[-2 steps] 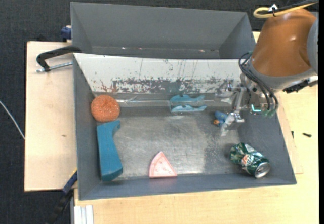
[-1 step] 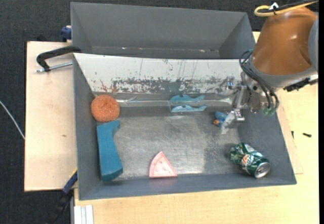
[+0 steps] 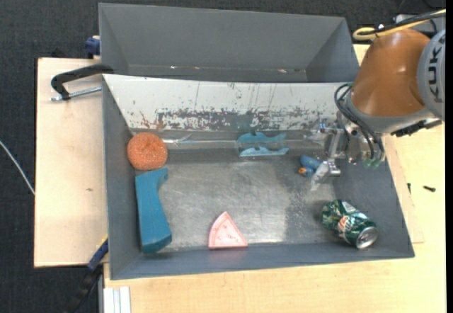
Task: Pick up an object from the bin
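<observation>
My gripper hangs low at the right side of the bin, close to the right wall. Just to its left a small blue and orange thing lies on the floor, touching or nearly touching the gripper. A crushed green drink can lies on its side in the front right corner, a little below the gripper and apart from it. A flat light blue thing rests at the foot of the back wall, to the gripper's left.
An orange scouring ball sits at the back left, with a long blue block in front of it along the left wall. A pink wedge lies at the front middle. The arm's orange cover overhangs the bin's right rim.
</observation>
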